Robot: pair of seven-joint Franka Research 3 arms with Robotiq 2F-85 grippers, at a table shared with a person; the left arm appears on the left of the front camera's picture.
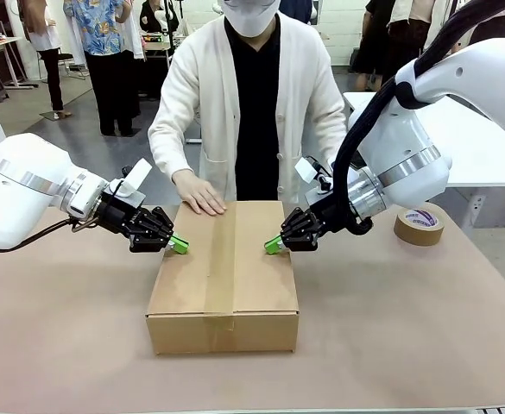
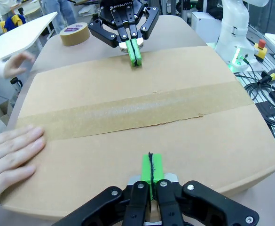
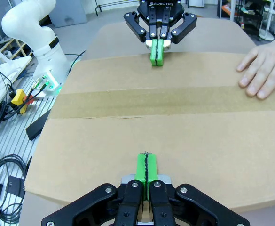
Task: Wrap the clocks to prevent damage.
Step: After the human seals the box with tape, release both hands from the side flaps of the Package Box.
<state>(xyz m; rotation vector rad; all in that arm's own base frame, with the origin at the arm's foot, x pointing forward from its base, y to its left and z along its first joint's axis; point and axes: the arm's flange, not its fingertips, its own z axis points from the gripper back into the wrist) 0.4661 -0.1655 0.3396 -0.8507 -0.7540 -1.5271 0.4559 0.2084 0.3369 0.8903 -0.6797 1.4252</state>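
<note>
I read this as the sealing step: the box (image 1: 223, 276) is shut and a strip of tape (image 1: 222, 259) runs along its top seam, so the clocks, I take it, are inside; I can't see them. My left gripper (image 1: 177, 244) has its pads pinched fully together, nothing between them, tips pressed on the box top at its left edge. My right gripper (image 1: 274, 247) is the same: closed tight, empty, tips down on the right edge. From the left wrist view the tape strip lies just ahead of my pads, with the other gripper facing me across it. The person's hand (image 1: 199, 193) rests flat on the far edge, off to the side of both tools. The tape roll (image 1: 419, 224) sits beyond my right gripper on the table. Next, I judge, both tools should hold the flaps down evenly without sliding or denting the cardboard while the person finishes taping.
</note>
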